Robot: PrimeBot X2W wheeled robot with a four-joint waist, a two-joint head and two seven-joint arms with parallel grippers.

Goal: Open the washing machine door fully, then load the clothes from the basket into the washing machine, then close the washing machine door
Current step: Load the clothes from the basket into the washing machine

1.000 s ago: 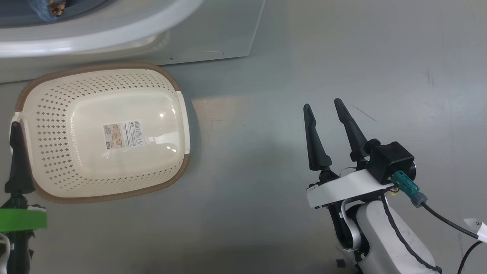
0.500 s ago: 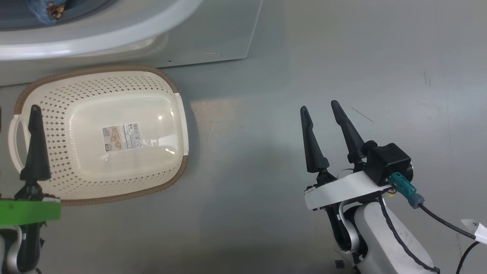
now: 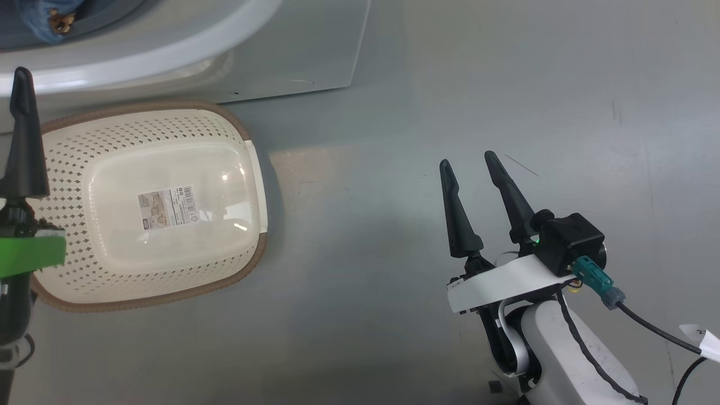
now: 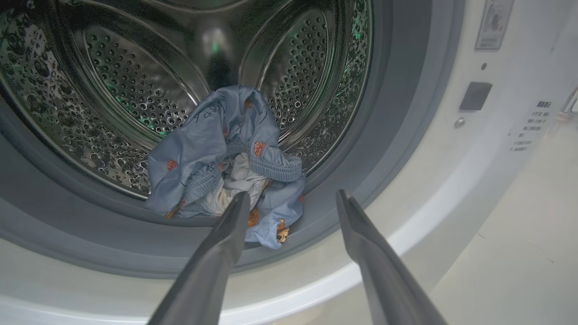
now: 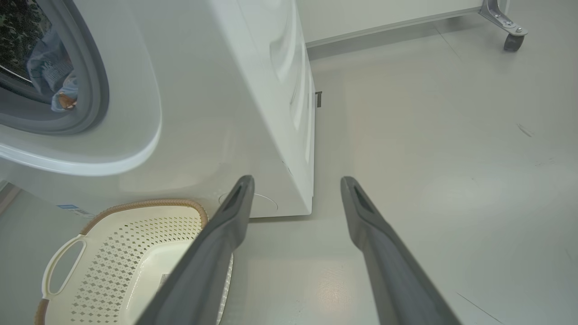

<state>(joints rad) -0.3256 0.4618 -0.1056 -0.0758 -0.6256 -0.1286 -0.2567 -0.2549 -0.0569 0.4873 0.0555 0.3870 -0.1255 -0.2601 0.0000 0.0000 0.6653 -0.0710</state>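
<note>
**Item 1: the clothes (image 4: pixel 226 153).** Lower middle of the left wrist view. They are heaped at the front lip of the drum (image 4: pixel 135 81) inside the washing machine (image 5: pixel 216 90). The fabric is light blue and crumpled, with small orange-brown figures, ribbed bands and white cloth at the core. One flap hangs forward onto the grey gasket (image 4: pixel 397 90) and would probably catch if the opening were shut now.

**Item 2: the basket (image 3: pixel 67 169).** Left of the head view, on the floor (image 3: pixel 394 281) just before the machine. It is cream and perforated with a brown rim, and the label sticker shows on its bare bottom. Loading looks finished.

**Item 3: left gripper (image 4: pixel 291 195).** The fingers are spread wide and hold nothing. They are aimed at the drum mouth, close to the heap, though contact cannot be told. This is a likely position for a release or a push inward.

**Item 4: right gripper (image 3: pixel 467 160).** Lower right of the head view, over bare floor and well apart from the basket. The fingers are wide and carry nothing. It seems parked out of the way.
</note>
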